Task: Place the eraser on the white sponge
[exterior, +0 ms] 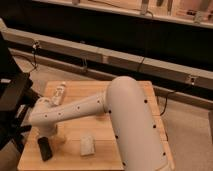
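The eraser (45, 148) is a small black block lying on the wooden table (80, 92) near its front left corner. The white sponge (87, 146) is a pale block lying to the right of the eraser, a short gap apart. My gripper (47, 136) hangs from the white arm (80, 110) at the left and points down right above the eraser, touching or nearly touching its top end. Most of the gripper is in view.
A narrow white bottle-like object (59, 93) lies at the table's back left. A dark chair or frame (12, 100) stands left of the table. A low wall with outlets and cables (125, 57) runs behind it.
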Controlling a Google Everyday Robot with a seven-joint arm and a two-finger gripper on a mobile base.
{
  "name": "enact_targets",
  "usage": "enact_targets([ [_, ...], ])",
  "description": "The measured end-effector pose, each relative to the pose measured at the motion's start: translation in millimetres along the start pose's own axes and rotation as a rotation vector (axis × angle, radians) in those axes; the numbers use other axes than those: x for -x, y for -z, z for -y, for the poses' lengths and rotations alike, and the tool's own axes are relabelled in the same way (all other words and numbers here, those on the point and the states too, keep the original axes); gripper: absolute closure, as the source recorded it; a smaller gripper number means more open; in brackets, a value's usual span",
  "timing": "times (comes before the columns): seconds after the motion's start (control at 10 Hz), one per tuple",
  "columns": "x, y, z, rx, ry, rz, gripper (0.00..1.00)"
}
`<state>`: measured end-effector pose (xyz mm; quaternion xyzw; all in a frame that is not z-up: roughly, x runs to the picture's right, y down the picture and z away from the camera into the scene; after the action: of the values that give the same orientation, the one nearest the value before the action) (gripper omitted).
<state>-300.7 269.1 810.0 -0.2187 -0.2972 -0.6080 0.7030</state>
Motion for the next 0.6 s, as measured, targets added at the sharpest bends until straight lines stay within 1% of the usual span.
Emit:
enact_targets([
  [0.2, 1.4, 2.2, 2.9, -0.005, 0.011, -0.004, 0.2],
  [0.3, 1.0, 3.9, 6.0, 0.0, 0.016, -0.007, 0.2],
  [0.5, 7.3, 5.1, 22.1, 0.051, 0.044, -0.009, 0.2],
  [0.6, 7.7, 5.6, 24.3, 0.064, 0.048, -0.01, 0.2],
])
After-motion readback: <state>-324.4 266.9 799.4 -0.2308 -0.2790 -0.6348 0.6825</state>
